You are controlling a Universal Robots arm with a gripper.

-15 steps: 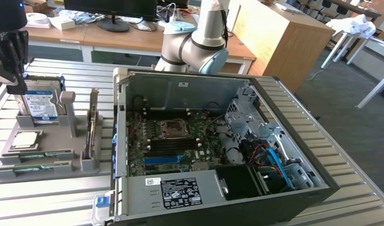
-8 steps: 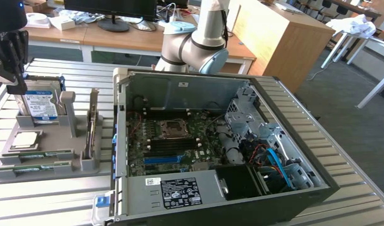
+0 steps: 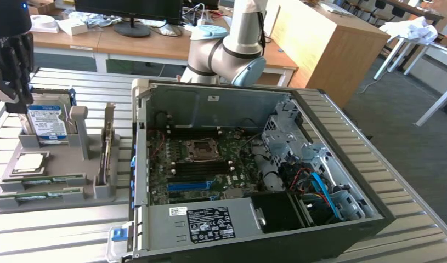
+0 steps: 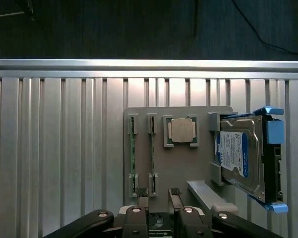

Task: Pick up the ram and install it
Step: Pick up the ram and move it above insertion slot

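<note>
Two green ram sticks [image 4: 132,153] [image 4: 152,153] stand on edge in side-by-side slots of the grey holder tray [image 4: 188,168]. In the exterior view they are the ram sticks [image 3: 41,179] [image 3: 39,193] at the tray's near end. My gripper [image 4: 159,194] hangs well above the tray with its fingers apart and nothing between them. The exterior view puts the gripper [image 3: 12,82] at the far left, above the tray's hard-drive end. The open computer case [image 3: 146,164] lies at the exterior view's right of the tray, and its motherboard memory slots [image 3: 197,169] are visible.
The tray also holds a silver processor [image 4: 181,130], a blue-labelled hard drive [image 4: 241,153] and an upright expansion card [image 3: 105,156]. Everything rests on a ribbed aluminium table [image 4: 59,148]. The arm's base [image 3: 223,55] stands behind the case. A power supply [image 3: 201,222] fills the case's near side.
</note>
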